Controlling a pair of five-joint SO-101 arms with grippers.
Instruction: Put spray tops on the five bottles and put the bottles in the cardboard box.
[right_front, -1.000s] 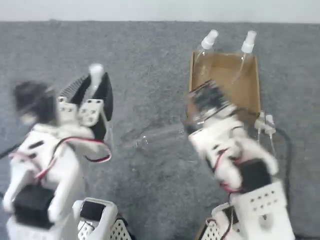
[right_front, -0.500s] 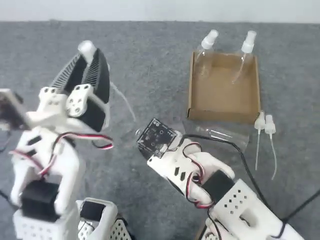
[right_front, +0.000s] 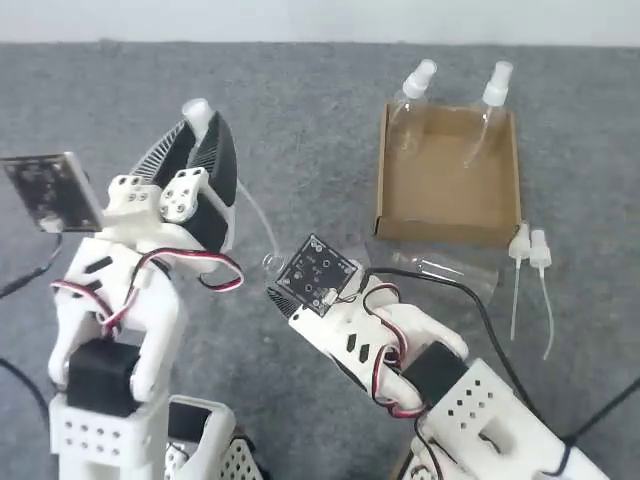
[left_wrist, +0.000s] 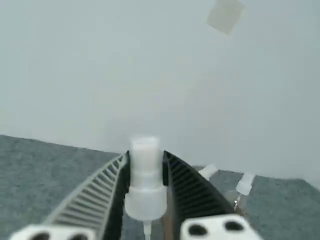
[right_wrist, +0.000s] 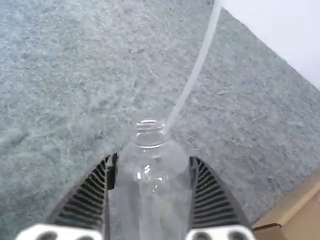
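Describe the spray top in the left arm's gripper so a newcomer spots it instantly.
Start at the cardboard box, then look across to the left gripper. The spray top is pinched upright in it with its tube dangling. The two other loose tops lie flat beside the box.

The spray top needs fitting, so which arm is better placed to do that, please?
Left, likely: its fingers grip the spray top, whose tube hangs beside the open bottle held by the right arm.

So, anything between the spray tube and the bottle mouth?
Nothing visible. The tube hangs from the spray top in the left gripper, its end at the open mouth of the bottle in the right gripper.
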